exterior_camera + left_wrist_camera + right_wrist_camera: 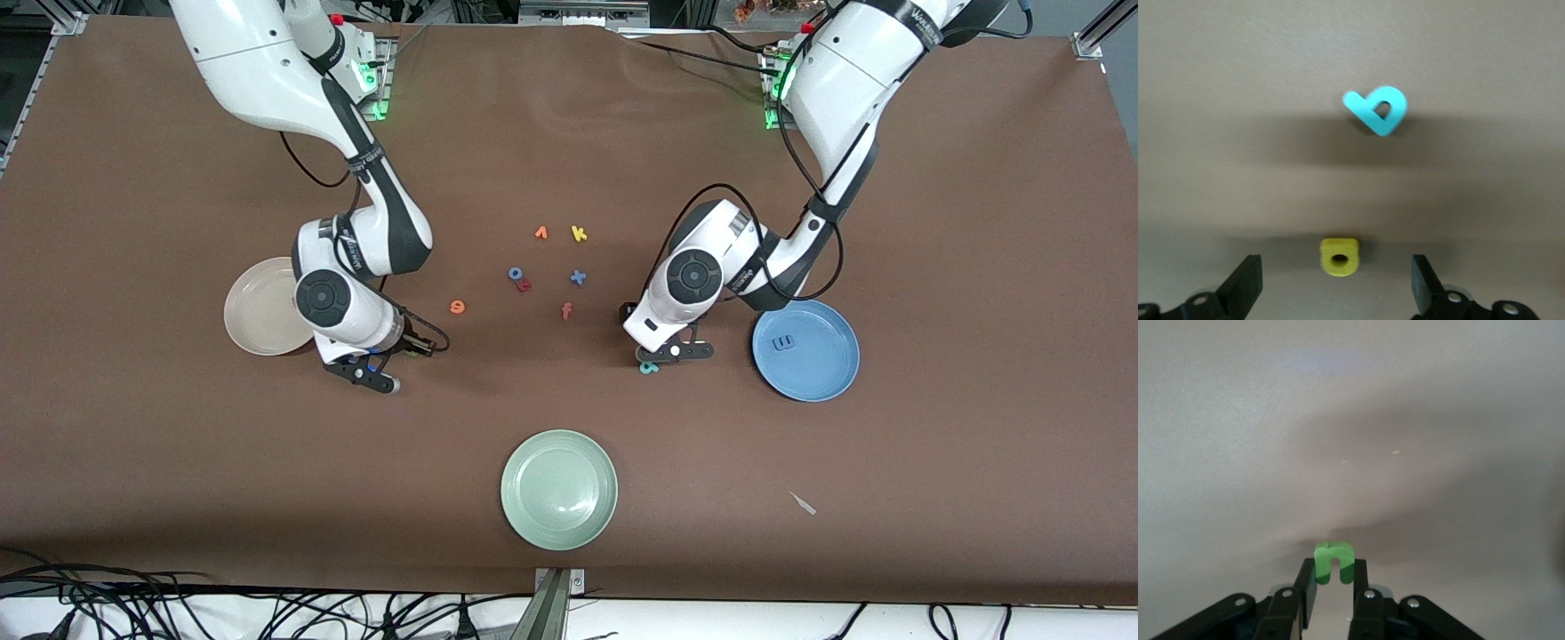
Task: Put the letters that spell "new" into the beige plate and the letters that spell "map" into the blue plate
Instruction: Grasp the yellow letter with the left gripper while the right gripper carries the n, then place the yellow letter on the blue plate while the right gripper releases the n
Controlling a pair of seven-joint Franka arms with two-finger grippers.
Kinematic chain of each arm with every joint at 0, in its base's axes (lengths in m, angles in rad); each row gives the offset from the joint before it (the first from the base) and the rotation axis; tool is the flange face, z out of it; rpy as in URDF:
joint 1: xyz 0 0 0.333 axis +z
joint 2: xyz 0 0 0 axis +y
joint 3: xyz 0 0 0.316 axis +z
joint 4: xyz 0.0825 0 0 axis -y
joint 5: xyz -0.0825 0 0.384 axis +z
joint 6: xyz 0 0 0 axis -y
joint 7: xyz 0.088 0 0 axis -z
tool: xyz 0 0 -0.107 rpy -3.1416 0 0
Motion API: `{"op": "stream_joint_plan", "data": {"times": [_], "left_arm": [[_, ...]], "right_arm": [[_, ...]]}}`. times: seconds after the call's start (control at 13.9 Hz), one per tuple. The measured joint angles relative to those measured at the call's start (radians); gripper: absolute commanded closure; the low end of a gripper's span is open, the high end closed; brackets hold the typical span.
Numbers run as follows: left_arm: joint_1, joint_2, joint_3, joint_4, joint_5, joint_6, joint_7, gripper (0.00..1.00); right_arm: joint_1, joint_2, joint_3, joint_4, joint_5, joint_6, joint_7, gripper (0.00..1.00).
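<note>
Low in the frame's left middle, the right gripper (pixel 1333 577) is pinching the green n (pixel 1333 563) beside the beige plate (pixel 253 311) for delivery, while the left gripper (pixel 1337 283) is straddling the yellow a (pixel 1339 256), spread wide, near the teal p (pixel 1377 109).

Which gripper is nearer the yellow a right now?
Left. The left gripper hangs open with the yellow a between its fingers; the right gripper is by the beige plate, shut on the green n.

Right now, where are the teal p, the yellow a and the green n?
teal p (pixel 1377 110), left wrist view, on its stem.
yellow a (pixel 1339 257), left wrist view, on its body.
green n (pixel 1333 561), right wrist view, on its arch.
</note>
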Motion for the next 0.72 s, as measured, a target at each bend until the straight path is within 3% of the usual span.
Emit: {"op": "stream_joint_plan", "data": {"times": [0.14, 0.22, 0.29, 0.36, 0.43, 0.65, 0.72], "left_arm": [[-0.002, 0.006, 0.001, -0.045, 0.0, 0.068, -0.004, 0.12], [-0.002, 0.007, 0.002, -0.066, 0.0, 0.092, -0.005, 0.32], [-0.002, 0.004, 0.002, -0.074, 0.0, 0.102, -0.005, 0.6], [-0.001, 0.002, 0.002, -0.075, 0.0, 0.102, -0.005, 0.81], [-0.001, 0.0, 0.002, -0.075, 0.0, 0.102, -0.005, 0.92], [0.003, -0.011, 0.002, -0.075, 0.0, 0.102, -0.005, 0.95], [0.005, -0.017, 0.002, -0.075, 0.0, 0.1, -0.005, 1.0]], "right_arm": [[-0.002, -0.029, -0.033, -0.014, -0.001, -0.036, -0.098, 1.0], [-0.003, -0.049, -0.047, -0.036, -0.005, -0.041, -0.143, 1.0], [-0.003, -0.073, -0.058, -0.067, -0.016, -0.041, -0.182, 1.0], [-0.004, -0.099, -0.069, -0.106, -0.025, -0.034, -0.219, 1.0], [-0.004, -0.126, -0.081, -0.154, -0.03, -0.011, -0.26, 1.0], [-0.004, -0.198, -0.137, -0.322, -0.033, 0.096, -0.406, 1.0], [-0.005, -0.214, -0.16, -0.359, -0.034, 0.11, -0.457, 0.99]]}}
